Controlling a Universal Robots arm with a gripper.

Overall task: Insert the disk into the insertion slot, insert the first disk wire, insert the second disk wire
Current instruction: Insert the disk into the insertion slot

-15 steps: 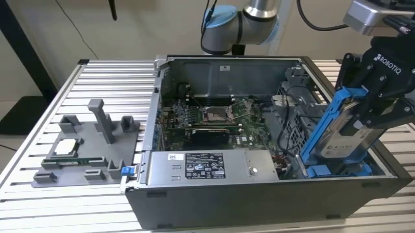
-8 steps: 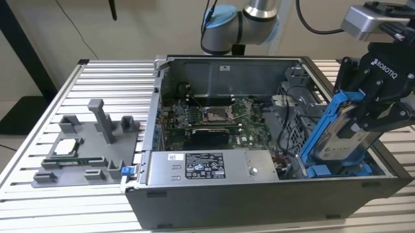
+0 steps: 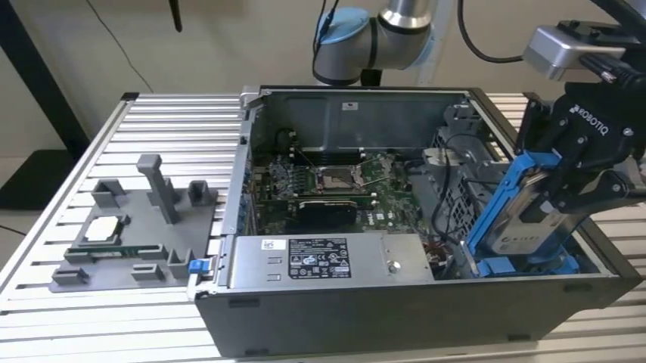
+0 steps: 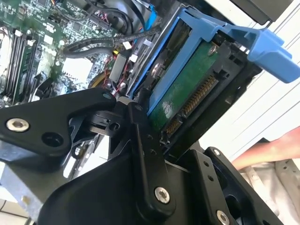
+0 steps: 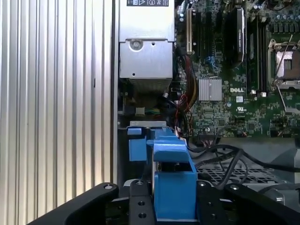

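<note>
The gripper [image 3: 565,198], at three o'clock in the exterior view, is closed tight on the disk [image 3: 520,225], gripping it by its flat faces. The disk stands steeply tilted, with its upper end leaning toward one o'clock. Its lower end is down at the slot [image 3: 530,266] in the four o'clock corner of the case [image 3: 404,318]; I cannot tell whether they touch. The power supply [image 3: 323,261] lies at nine o'clock from the slot and the motherboard [image 3: 333,178] at ten.
</note>
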